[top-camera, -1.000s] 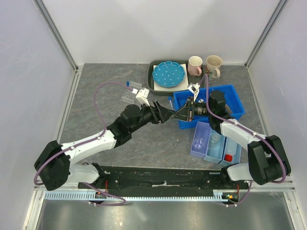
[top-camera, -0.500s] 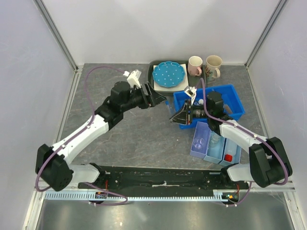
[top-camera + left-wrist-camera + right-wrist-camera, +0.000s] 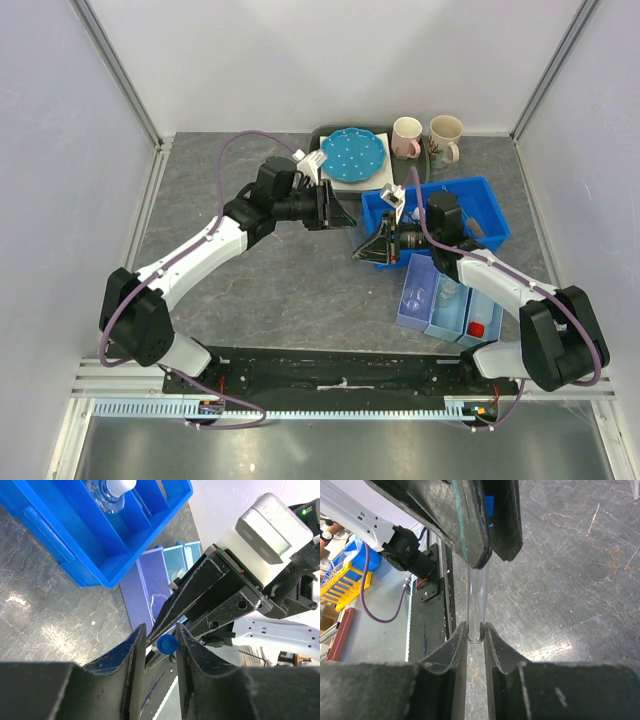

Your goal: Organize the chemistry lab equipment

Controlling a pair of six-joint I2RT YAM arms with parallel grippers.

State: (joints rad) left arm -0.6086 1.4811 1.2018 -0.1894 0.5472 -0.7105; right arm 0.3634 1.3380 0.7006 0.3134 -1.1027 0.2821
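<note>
A clear blue-capped tube (image 3: 476, 600) hangs in the air between my two grippers, left of the blue bin (image 3: 492, 216). My right gripper (image 3: 476, 630) is shut on its rounded glass bottom. My left gripper (image 3: 161, 630) is closing around its blue cap (image 3: 166, 643). In the top view the left gripper (image 3: 345, 218) and right gripper (image 3: 362, 250) meet tip to tip above the grey table. A glass flask (image 3: 112, 492) lies in the blue bin. A red-capped bottle (image 3: 477, 328) lies in the light blue tray (image 3: 452, 318). The test-tube rack is hidden by my left arm.
A purple tray (image 3: 412, 310) with glassware lies beside the light blue tray, right of centre. A blue dotted plate (image 3: 352, 153) sits on a dark tray at the back, with two mugs (image 3: 407, 136) (image 3: 446, 136) beside it.
My left arm stayed near the right gripper and is closing on the tube's cap. The right gripper has barely moved, shifting slightly towards the front.
</note>
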